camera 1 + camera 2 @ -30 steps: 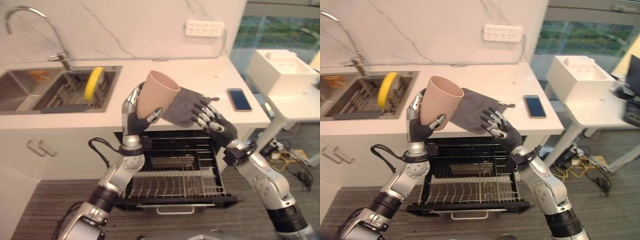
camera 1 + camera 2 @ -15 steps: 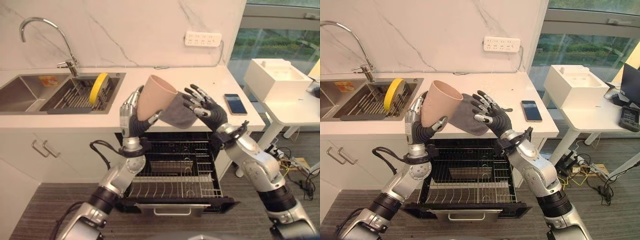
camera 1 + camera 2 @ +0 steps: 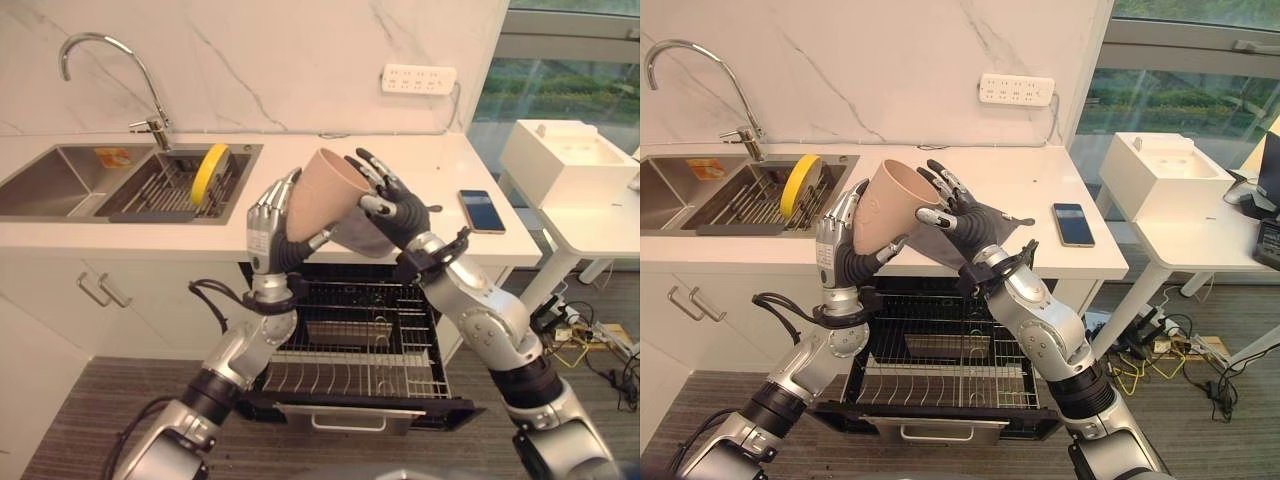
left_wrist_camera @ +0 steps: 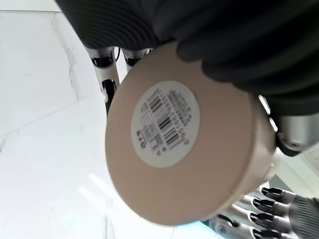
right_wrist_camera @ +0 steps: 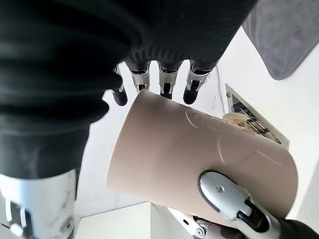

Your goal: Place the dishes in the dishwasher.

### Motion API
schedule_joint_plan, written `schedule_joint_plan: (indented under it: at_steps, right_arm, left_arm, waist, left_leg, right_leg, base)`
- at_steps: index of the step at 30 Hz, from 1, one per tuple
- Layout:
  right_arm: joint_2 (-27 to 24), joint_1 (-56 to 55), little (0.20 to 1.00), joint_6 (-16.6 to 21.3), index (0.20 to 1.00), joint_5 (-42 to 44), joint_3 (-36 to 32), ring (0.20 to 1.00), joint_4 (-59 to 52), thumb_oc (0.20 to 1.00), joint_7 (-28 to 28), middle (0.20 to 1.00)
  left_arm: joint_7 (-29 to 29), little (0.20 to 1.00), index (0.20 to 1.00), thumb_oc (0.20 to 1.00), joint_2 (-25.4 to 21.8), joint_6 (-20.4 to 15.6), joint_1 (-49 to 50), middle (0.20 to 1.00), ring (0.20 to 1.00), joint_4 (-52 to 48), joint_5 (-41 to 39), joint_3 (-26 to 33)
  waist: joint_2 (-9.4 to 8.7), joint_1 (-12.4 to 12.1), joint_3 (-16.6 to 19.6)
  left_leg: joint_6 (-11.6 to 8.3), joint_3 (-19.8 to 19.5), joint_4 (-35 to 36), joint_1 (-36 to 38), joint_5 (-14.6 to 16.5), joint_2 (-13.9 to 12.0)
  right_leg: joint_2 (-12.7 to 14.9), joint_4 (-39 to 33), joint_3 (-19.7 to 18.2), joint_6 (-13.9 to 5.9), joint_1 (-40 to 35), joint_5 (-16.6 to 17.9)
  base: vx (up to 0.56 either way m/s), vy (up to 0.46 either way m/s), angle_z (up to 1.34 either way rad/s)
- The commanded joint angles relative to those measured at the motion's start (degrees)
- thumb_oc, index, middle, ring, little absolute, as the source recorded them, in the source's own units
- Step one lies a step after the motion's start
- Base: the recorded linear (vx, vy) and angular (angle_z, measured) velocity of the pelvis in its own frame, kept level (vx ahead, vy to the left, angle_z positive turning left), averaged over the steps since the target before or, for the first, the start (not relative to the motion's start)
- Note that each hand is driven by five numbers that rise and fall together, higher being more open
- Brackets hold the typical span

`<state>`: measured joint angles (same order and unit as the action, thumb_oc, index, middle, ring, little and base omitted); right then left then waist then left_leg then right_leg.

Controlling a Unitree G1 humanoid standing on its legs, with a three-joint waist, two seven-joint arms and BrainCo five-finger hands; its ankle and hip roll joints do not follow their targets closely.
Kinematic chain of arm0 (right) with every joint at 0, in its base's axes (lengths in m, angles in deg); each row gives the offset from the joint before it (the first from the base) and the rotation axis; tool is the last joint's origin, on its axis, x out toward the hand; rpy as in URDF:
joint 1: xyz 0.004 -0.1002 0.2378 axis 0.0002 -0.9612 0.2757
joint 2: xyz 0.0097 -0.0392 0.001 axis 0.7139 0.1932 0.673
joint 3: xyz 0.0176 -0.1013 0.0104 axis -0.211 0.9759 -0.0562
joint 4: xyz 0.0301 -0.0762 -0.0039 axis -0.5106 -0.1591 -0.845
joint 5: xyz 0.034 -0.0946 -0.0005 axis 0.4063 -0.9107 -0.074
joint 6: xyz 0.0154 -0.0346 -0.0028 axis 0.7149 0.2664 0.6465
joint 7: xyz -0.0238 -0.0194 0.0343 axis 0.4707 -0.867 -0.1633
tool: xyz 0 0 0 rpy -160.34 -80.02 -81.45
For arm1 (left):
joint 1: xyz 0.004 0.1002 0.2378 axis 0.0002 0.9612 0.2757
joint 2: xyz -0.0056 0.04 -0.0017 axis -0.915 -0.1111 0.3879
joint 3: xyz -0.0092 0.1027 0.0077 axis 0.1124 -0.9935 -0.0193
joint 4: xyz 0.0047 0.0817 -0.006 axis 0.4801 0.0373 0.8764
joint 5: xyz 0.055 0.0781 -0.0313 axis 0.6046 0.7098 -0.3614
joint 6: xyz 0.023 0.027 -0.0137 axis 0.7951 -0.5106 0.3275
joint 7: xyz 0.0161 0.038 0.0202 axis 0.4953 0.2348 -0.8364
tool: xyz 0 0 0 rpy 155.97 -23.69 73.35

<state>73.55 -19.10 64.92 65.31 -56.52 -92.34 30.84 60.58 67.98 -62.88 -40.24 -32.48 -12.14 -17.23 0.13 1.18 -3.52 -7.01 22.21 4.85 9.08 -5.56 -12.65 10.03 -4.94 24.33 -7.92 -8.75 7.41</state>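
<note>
1. Since a second ago the right hand [image 3: 962,222] has risen from in front of the open dishwasher and closed in on the beige cup [image 3: 325,193], its fingers now spread wide at the cup's rim.
2. Left hand [image 3: 268,235] has its fingers and thumb curled round the cup's lower body, holding it tilted, mouth up and toward the right hand, above the counter edge.
3. Behind the right hand's fingers a grey cloth [image 3: 992,222] lies on the white counter [image 3: 420,165], with a phone [image 3: 482,211] further along.
4. Below both hands the dishwasher rack [image 3: 360,360] is pulled out; I cannot tell what sits in it.
5. Beyond the left fingers a yellow plate [image 3: 208,171] stands on edge in the sink basket [image 3: 160,195].
</note>
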Motion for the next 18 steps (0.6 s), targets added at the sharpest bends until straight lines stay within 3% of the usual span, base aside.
schedule_joint_plan:
  at_steps: [1, 14, 18]
  right_arm:
    - [3.2, 7.0, 1.0, 2.2, 1.0, 7.0, -1.0, 1.0, -0.9, 1.0, 0.1, 1.0]
    - [7.1, 11.4, 1.0, 3.3, 1.0, 8.2, 0.9, 1.0, 2.2, 1.0, -3.4, 1.0]
    - [6.9, 12.7, 1.0, 5.3, 1.0, 2.3, 0.9, 1.0, 3.2, 1.0, -3.4, 1.0]
  left_arm:
    - [1.6, 0.2, 0.2, 0.2, -1.4, -2.6, -7.4, 0.2, 0.2, -2.0, 0.8, -3.0]
    - [3.5, 0.2, 0.2, 0.2, 0.0, -1.7, -10.5, 0.2, 0.2, -1.9, 1.3, -4.4]
    - [3.8, 0.2, 0.2, 0.2, 0.4, -1.3, -11.6, 0.2, 0.2, -0.7, 1.5, -5.4]
  waist:
    - [-0.36, -0.6, 1.4]
    - [-0.12, -1.4, 1.6]
    - [-0.07, -1.2, 1.5]
  left_leg:
    - [-1.34, 0.9, -2.8, -2.1, 3.7, -3.6]
    - [-1.68, 0.8, -3.0, -2.9, 3.0, -3.9]
    - [-1.6, 0.8, -2.9, -3.0, 3.0, -3.8]
  right_leg:
    - [4.7, 3.5, 2.2, -0.62, -0.2, -9.7]
    - [4.5, 2.9, 3.4, -0.17, -0.6, -9.7]
    - [4.4, 2.8, 3.3, -0.11, -0.6, -9.6]
  base:
    - [0.0, 0.0, 0.0]
    - [0.0, -0.003, 0.05]
    - [0.0, 0.007, 0.02]
